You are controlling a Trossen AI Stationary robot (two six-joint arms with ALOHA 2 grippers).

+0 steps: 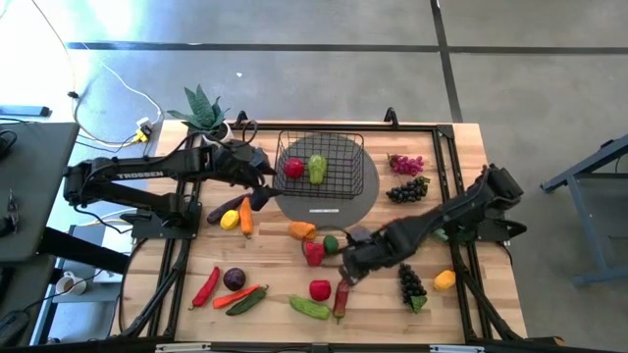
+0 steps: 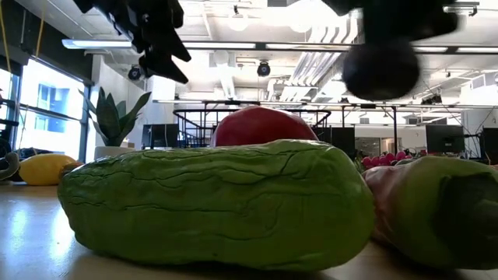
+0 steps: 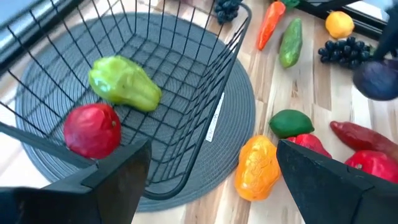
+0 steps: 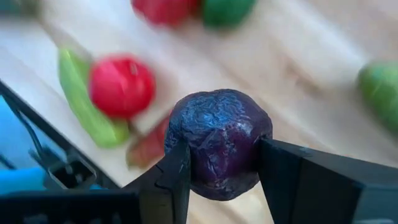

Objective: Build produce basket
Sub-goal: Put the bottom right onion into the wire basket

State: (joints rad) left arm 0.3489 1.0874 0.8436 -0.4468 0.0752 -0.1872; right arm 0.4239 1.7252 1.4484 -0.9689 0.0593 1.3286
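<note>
Holding one purple onion (image 4: 219, 144) clamped between its fingers, right gripper (image 1: 351, 263) hangs above the bench, probably for carrying to the basket. Below the fingers: one red tomato (image 4: 122, 86), one green pod (image 4: 89, 106). Beyond: left gripper (image 3: 208, 174), fingers spread, empty, at basket (image 1: 321, 165) rim. Ahead of them, inside: one tomato (image 3: 92, 129), one green pepper (image 3: 124, 83).

One wire basket (image 1: 322, 169) on one round grey mat (image 1: 368, 186), two produce pieces inside the basket, one red tomato (image 1: 293, 168), one green pepper (image 1: 317, 169), three grape bunches (image 1: 406, 189) right of the basket, one potted plant (image 1: 201, 108) to its left
</note>
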